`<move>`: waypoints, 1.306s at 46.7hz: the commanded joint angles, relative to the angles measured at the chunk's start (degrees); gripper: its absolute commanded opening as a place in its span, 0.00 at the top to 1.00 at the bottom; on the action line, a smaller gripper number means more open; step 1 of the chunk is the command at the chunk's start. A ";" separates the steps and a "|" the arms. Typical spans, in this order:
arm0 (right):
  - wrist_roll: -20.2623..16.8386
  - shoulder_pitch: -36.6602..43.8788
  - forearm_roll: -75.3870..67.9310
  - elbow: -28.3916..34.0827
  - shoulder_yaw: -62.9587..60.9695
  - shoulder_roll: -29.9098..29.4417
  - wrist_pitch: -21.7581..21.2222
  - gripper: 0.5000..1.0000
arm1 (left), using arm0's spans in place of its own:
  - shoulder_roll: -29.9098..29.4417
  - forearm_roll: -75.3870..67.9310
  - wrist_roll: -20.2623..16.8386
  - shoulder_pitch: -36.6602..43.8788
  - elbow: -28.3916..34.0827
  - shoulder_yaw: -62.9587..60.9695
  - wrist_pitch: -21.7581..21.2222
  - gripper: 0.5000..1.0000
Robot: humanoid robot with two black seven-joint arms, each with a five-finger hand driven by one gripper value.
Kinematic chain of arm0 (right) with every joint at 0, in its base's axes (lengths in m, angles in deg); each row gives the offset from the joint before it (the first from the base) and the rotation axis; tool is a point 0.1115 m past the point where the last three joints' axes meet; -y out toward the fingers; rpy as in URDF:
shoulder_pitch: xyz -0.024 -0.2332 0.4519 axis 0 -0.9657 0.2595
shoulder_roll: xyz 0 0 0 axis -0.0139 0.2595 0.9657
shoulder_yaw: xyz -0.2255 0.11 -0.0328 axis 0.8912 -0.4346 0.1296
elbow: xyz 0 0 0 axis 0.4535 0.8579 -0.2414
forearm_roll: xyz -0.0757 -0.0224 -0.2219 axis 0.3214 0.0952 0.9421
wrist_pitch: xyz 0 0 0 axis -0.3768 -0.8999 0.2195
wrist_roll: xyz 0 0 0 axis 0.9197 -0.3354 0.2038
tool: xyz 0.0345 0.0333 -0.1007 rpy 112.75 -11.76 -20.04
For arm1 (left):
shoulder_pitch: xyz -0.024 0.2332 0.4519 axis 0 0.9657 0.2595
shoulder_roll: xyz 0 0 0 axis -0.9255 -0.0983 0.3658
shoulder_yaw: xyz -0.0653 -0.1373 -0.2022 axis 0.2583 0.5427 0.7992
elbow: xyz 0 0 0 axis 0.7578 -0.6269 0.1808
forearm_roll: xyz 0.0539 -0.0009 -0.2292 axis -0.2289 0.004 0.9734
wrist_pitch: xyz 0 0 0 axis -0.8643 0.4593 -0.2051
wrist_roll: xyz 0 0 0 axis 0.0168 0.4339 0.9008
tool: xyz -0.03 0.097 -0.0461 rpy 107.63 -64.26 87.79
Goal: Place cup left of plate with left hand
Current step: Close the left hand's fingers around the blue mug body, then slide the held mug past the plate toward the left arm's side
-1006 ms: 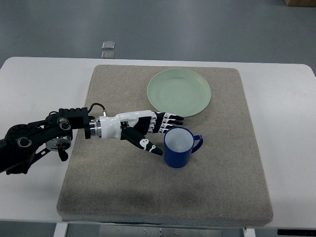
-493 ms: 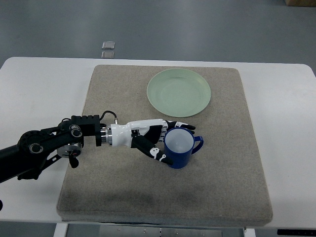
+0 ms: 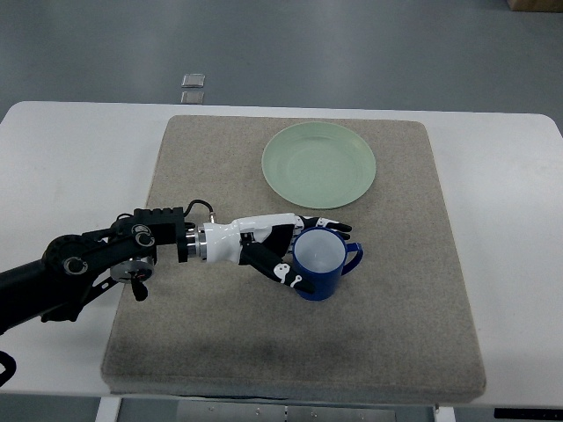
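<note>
Reaching in from the left edge, the left hand (image 3: 283, 251) has its fingers (image 3: 327, 225) and thumb on either side of the blue cup (image 3: 320, 264), which stands upright on the grey mat (image 3: 220, 343) just below the green plate (image 3: 318, 164), handle pointing right, atop the white worktop (image 3: 70, 158).

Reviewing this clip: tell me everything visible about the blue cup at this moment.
The blue cup is a glossy mug with a pale, empty-looking interior and a loop handle pointing right. It stands upright on the grey-brown mat, below the green plate and apart from it. The left hand straddles it from the left: fingers reach along the far rim and the thumb lies against the near wall. Whether the hand has closed firmly on it cannot be told.
</note>
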 commanded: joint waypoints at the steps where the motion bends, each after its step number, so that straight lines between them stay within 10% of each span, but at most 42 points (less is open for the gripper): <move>1: 0.00 0.04 0.00 0.00 0.00 0.00 -0.01 0.14 | 0.55 0.02 0.00 -0.09 1.03 0.07 0.07 0.00; 20: 0.00 -0.04 -0.08 0.00 0.00 0.00 0.08 0.14 | 1.60 0.02 -0.09 -0.09 1.03 0.24 -1.16 0.13; 42: 0.00 0.04 0.00 0.00 0.00 0.00 0.08 0.14 | 2.04 -0.25 -0.18 -0.09 0.94 0.07 -4.06 0.74; 61: 0.00 0.04 0.00 0.00 0.00 0.00 -0.01 0.14 | 2.13 0.19 -0.18 -0.09 0.94 0.86 -6.61 0.75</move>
